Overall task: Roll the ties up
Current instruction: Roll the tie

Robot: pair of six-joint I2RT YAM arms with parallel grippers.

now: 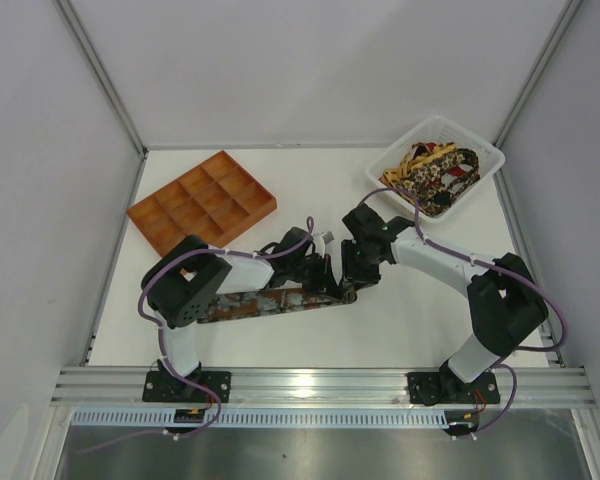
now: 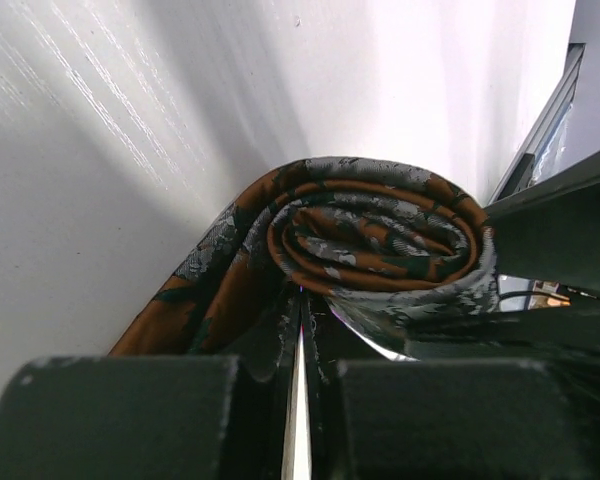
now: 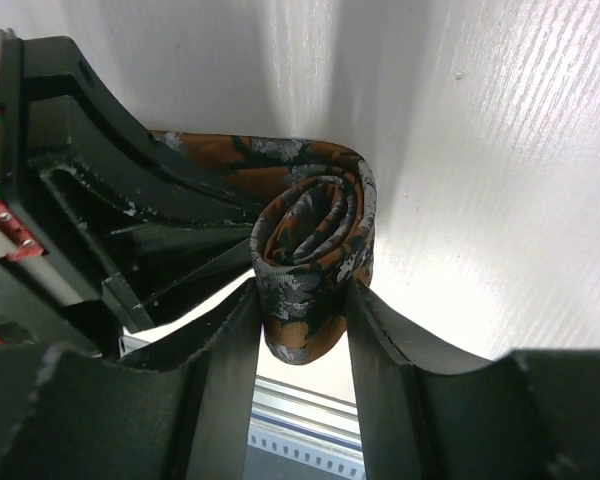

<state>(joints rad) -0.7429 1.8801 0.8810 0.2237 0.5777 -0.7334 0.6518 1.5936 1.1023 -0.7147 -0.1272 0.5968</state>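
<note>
Right fingers (image 3: 378,335) grasping one half-rolled tie (image 3: 315,240), left fingers (image 2: 410,420) clenched, seemingly pinching its fabric.

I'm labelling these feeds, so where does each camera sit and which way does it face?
Top external: fixed above and behind the arms, looking down at the white table; both arms show whole, meeting over a brown and rust-orange patterned fabric necktie.
Left wrist: on the left arm, looking along the left gripper, shut on the necktie's rolled end; its dark fingers show.
Right wrist: on the right arm, looking along the right gripper, whose fingers flank the roll.
Both wrist views share that roll.
</note>
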